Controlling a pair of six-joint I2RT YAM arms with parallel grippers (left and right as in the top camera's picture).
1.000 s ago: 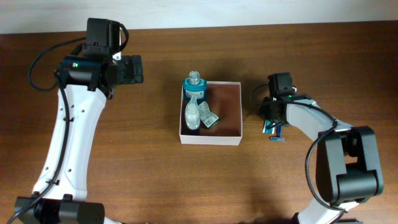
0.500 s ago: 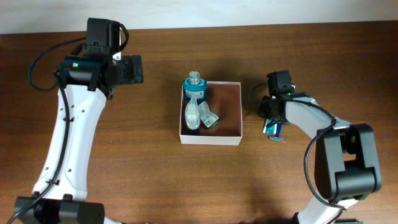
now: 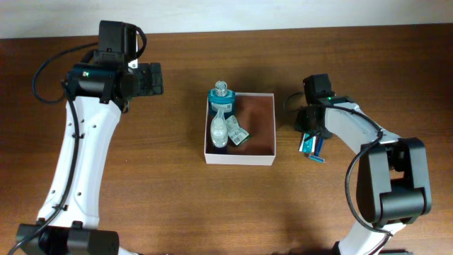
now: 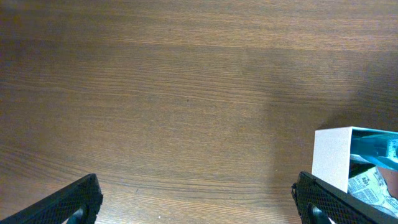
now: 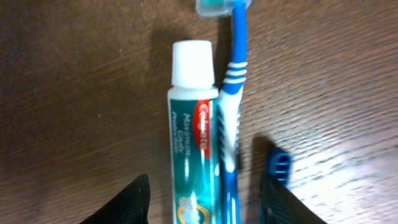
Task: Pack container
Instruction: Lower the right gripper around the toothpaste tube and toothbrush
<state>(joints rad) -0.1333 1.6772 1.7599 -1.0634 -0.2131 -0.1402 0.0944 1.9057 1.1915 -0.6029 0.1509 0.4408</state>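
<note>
White-walled container (image 3: 260, 120) sits mid-frame overhead, its left half holding a bottle (image 3: 221, 99) and sachets (image 3: 239, 134) (right half bare). Toothpaste (image 5: 189, 143) and toothbrush (image 5: 231, 112) lie unpacked just right of it, between the parted jaws of the right gripper (image 5: 202, 199). Left gripper (image 4: 198, 208), upper left, hangs wide apart, empty.

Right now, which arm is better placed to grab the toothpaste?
Right. The right end effector, open, straddles the toothpaste and toothbrush; the left end effector hangs over table beyond the container.
</note>
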